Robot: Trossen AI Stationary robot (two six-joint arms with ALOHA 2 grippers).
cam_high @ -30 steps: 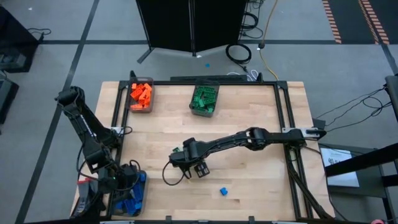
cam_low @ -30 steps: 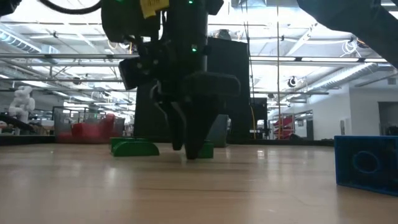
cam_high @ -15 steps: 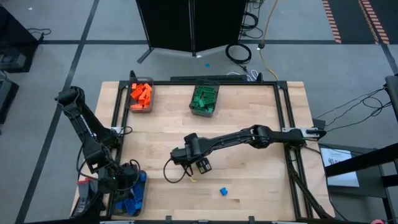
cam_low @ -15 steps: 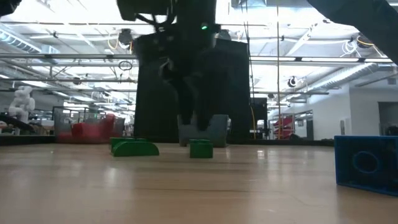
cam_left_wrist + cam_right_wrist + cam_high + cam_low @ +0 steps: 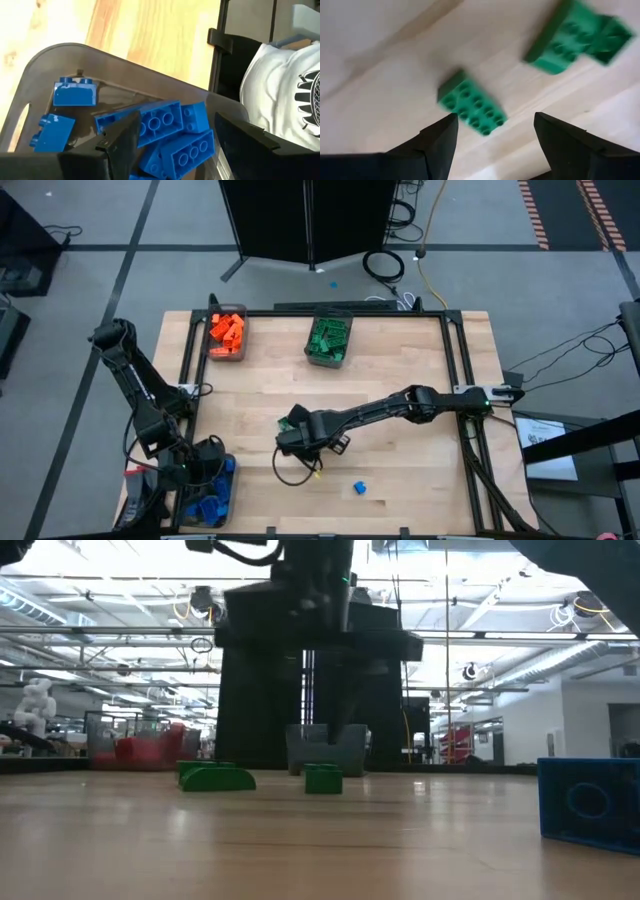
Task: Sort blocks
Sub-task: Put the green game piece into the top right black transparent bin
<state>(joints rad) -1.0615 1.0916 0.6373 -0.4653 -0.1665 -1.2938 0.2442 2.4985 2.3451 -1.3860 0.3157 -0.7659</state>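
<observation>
- Your right end effector (image 5: 492, 145) hangs above the middle of the bench (image 5: 400, 480) with its fingers apart and nothing between them. The opening fits straddling a brick from above.
- Two loose green blocks lie on the wood just ahead of those fingers. The nearer green block (image 5: 471, 102) lies studs-up; the farther green piece (image 5: 577, 35) lies apart from it and looks like two bricks joined, though blur makes that uncertain.
- In the low view, the same two green pieces (image 5: 323, 779) rest flat on the bench, with the right arm's dark bulk above and clear of them.
- A single blue block (image 5: 358, 488) sits alone near the front edge of the bench, well apart from the green ones. It likely waits for the left arm's side.
- Your left end effector (image 5: 172, 145) hovers over the blue bin (image 5: 30, 100) at the front left corner, fingers apart and empty. Several blue blocks (image 5: 165, 120) lie jumbled inside.
- The orange bin (image 5: 227, 332) and the green bin (image 5: 328, 340) stand at the far edge, each holding bricks of one colour. Judging by this layout, most sorting is done.
- The green bin is well apart from the loose green blocks, so expect a carry across the bench after each grasp.
- Centre the fingers over the nearer green block before closing; an off-centre pinch could push it aside.
</observation>
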